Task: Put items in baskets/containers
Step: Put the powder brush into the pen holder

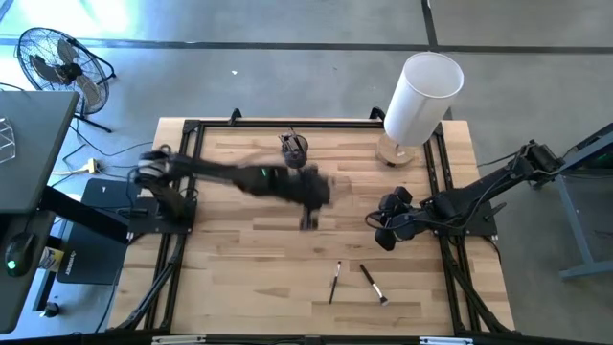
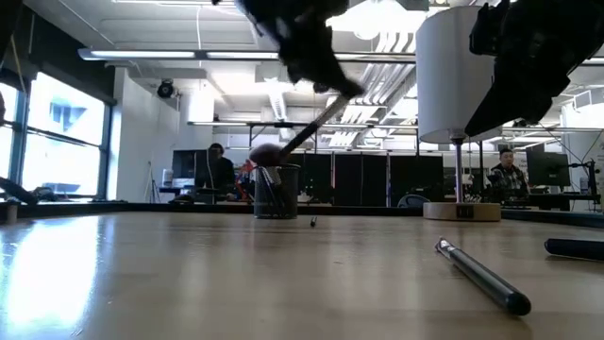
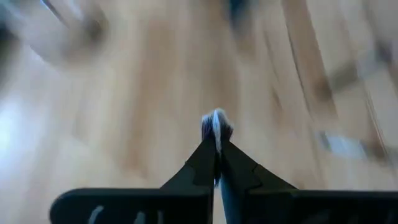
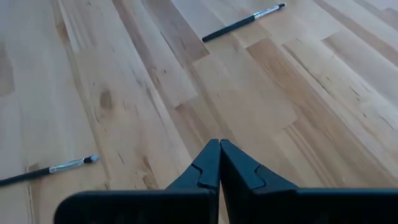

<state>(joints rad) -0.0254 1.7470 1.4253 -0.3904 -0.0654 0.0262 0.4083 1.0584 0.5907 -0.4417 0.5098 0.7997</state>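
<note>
A black wire-mesh cup [image 1: 294, 147] stands near the table's far edge with several brushes upright in it, also in the low view [image 2: 276, 194]. My left gripper [image 1: 308, 213] hovers just near of the cup, blurred, shut on a thin dark brush [image 2: 311, 123]. Two more brushes lie flat near the table's near edge, one dark-tipped [image 1: 334, 282] and one pale-tipped [image 1: 374, 285]. My right gripper [image 1: 386, 233] hangs above the table's right half, shut on nothing, its fingers [image 4: 214, 149] pointing at bare wood. My left gripper pinches the brush between its two fingers [image 3: 205, 158]; a pale tuft [image 3: 216, 122] pokes out past the fingertips. In the low view the brush slants down from the gripper toward the cup's top, lifted clear of the table [image 2: 297, 137].
A tall white cylinder [image 1: 421, 96] on a round wooden base stands at the table's far right corner. A black frame [image 1: 177, 192] runs along the table's sides. Bare wood [image 1: 249, 259] lies left of the two loose brushes. People sit at desks in the room behind.
</note>
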